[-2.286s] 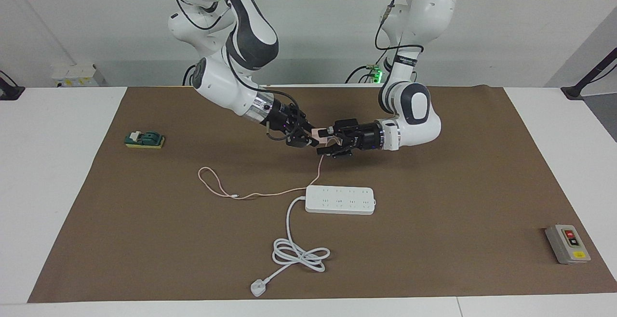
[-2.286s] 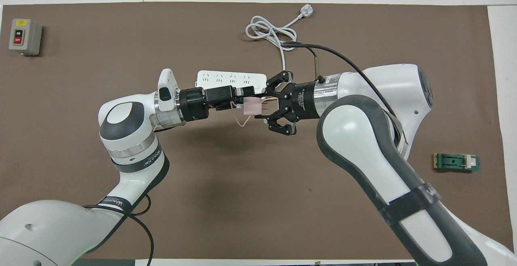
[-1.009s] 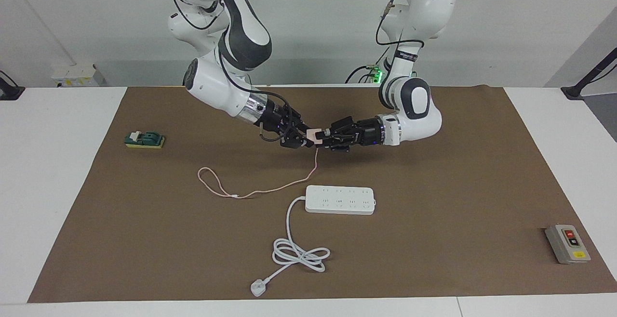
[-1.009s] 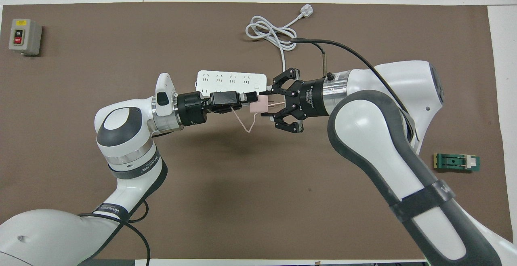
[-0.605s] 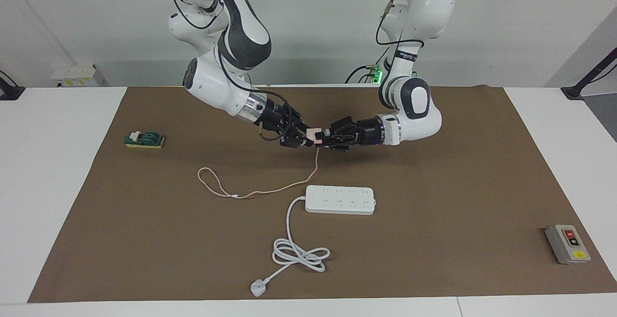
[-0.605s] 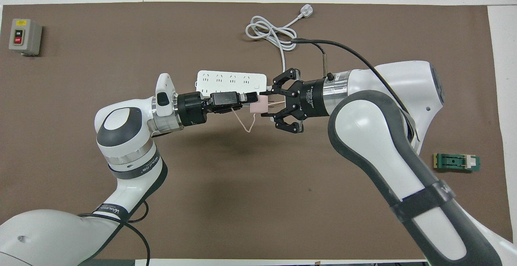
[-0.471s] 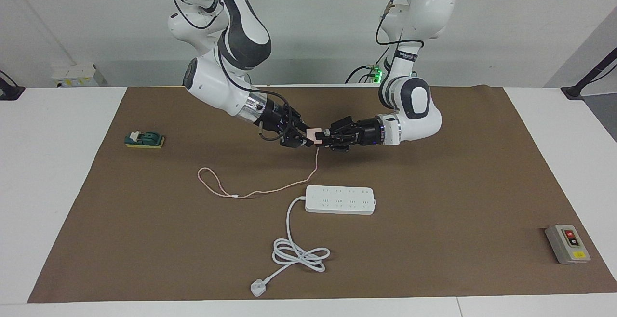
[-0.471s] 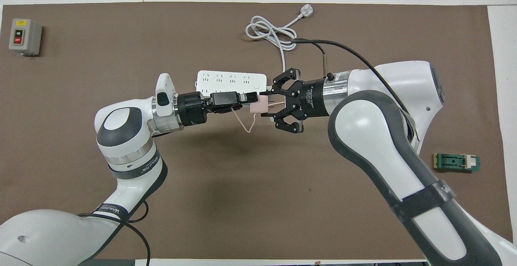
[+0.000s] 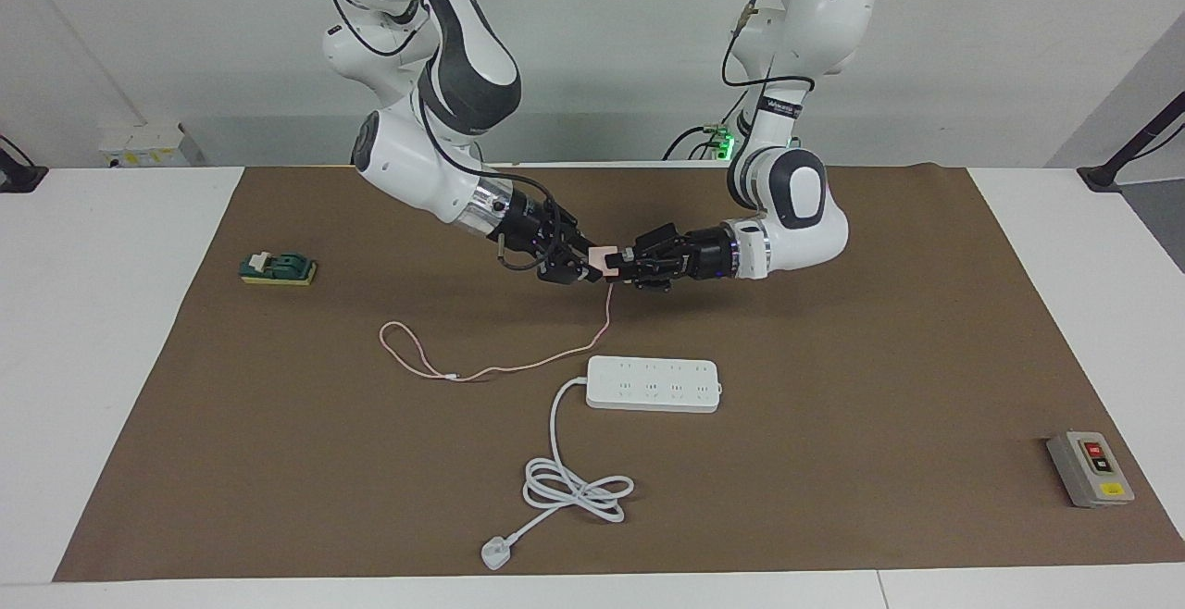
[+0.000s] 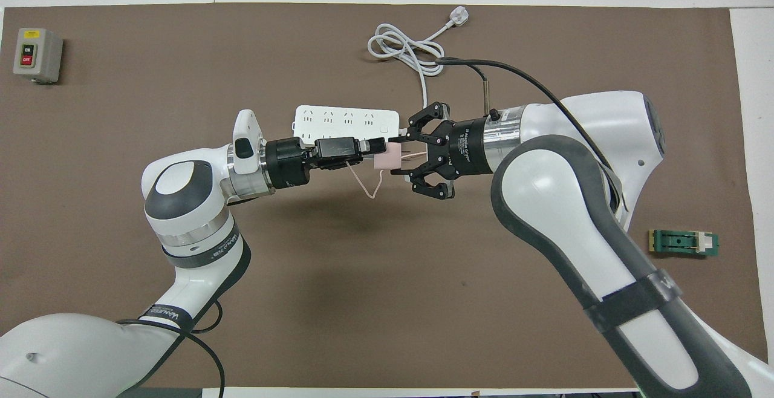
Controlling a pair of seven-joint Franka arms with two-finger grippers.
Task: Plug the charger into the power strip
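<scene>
Charger [image 9: 603,261], pink, held aloft between left hand [image 9: 622,267] and right hand [image 9: 587,269], both clenched on it, over the surface; power strip [image 9: 654,384] lying farther from the robots.

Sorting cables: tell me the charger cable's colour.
Pale pink, like the charger; the cable shows best in the facing view.
</scene>
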